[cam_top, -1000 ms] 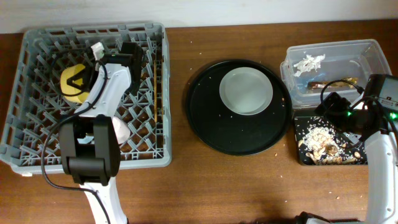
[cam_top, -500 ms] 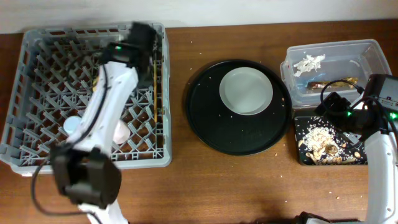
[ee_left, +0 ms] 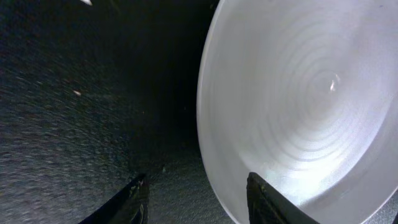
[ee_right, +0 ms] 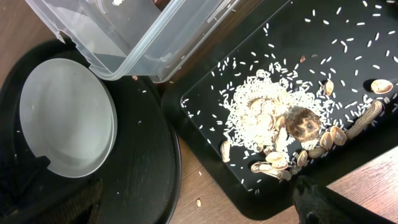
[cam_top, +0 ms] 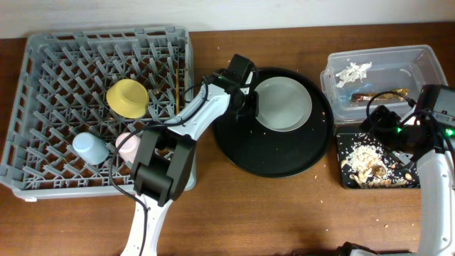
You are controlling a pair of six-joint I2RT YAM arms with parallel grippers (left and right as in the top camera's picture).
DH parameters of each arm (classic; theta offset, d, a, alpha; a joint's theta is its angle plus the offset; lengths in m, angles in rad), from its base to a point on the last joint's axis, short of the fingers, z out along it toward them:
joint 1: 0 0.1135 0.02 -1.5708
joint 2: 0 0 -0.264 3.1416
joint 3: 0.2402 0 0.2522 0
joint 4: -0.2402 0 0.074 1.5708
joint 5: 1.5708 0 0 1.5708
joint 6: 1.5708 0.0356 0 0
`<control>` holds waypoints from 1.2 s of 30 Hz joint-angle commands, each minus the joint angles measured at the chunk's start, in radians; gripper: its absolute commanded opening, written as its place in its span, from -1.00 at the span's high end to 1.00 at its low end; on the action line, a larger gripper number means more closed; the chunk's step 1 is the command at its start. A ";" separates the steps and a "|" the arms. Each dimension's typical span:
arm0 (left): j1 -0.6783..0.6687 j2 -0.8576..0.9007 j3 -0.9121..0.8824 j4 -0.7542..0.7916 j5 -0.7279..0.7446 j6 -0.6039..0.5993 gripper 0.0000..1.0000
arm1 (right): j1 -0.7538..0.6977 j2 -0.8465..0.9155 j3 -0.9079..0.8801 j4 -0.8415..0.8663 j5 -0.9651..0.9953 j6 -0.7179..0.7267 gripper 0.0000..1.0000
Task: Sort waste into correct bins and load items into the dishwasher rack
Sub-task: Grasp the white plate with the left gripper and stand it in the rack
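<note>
**Overhead.** My left claw (cam_top: 247, 99) is over the left edge of the round black tray (cam_top: 274, 162), just beside the grey-green plate (cam_top: 284, 104), which lies on that tray's far half. Left of the tray stands the dishwasher rack (cam_top: 43, 85). It holds the yellow bowl (cam_top: 127, 97), blue cup (cam_top: 90, 148), pink cup (cam_top: 129, 146) and chopsticks (cam_top: 176, 92). Right of the tray is the clear tub (cam_top: 426, 53), with the napkin (cam_top: 353, 72) and wrapper (cam_top: 380, 96) inside. The black rectangular tray (cam_top: 343, 178) adjoins the tub and carries the food scraps (cam_top: 366, 160). My right claw (cam_top: 380, 117) hovers right of the round tray, where tub and rectangular tray meet.

**Left wrist.** The left claw is half open and closing. One fingertip (ee_left: 135, 198) is over the round tray's black surface and the other over the plate, with the plate's rim between them. Contact cannot be determined.

**Right wrist.** The right claw is released and grasps nothing. The scraps lie heaped with scattered rice, right of the round tray.
</note>
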 commanded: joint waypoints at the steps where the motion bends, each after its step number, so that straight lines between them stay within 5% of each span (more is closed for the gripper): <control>1: -0.015 0.031 -0.002 -0.008 0.024 -0.028 0.19 | -0.002 -0.002 0.006 0.000 0.012 0.008 -0.97; 4: -0.038 0.046 -0.002 -0.035 -0.066 -0.026 0.91 | -0.002 -0.002 0.006 0.000 0.012 0.008 -0.97; 5: -0.037 0.042 0.001 -0.055 -0.084 -0.010 0.99 | -0.002 -0.002 0.006 0.000 0.012 0.008 -0.97; 9: 0.038 -0.035 0.082 -0.194 -0.091 0.019 0.99 | -0.002 -0.002 0.006 0.000 0.012 0.008 -0.97; 11: 0.095 -0.162 0.116 -0.280 -0.208 0.027 0.99 | -0.002 -0.002 0.006 0.000 0.012 0.008 -0.97; 17: 0.182 -0.592 0.116 -0.417 -1.144 0.278 0.99 | -0.002 -0.002 0.006 0.000 0.012 0.008 -0.97; 19: 0.234 -0.587 0.107 -0.456 -1.269 0.365 0.99 | -0.002 -0.002 0.006 0.000 0.012 0.008 -0.97; 24: 0.425 -0.581 -0.053 -0.364 -1.357 0.351 0.99 | -0.002 -0.002 0.006 0.000 0.012 0.008 -0.97; 27: 0.497 -0.567 -0.199 -0.158 -1.357 0.353 0.99 | -0.002 -0.002 0.006 0.000 0.012 0.008 -0.97; 29: 0.512 -0.542 -0.270 -0.030 -1.357 0.421 0.99 | -0.002 -0.002 0.006 0.000 0.012 0.008 -0.97; 34: 0.512 -0.461 -0.283 -0.005 -1.356 0.438 1.00 | -0.002 -0.002 0.006 0.000 0.012 0.008 -0.97; 35: 0.511 -0.465 -0.283 -0.010 -1.324 0.437 0.58 | -0.002 -0.002 0.006 0.000 0.012 0.008 -0.97; 36: 0.508 -0.475 -0.283 -0.017 -1.295 0.437 -0.08 | -0.002 -0.002 0.006 0.000 0.012 0.008 -0.97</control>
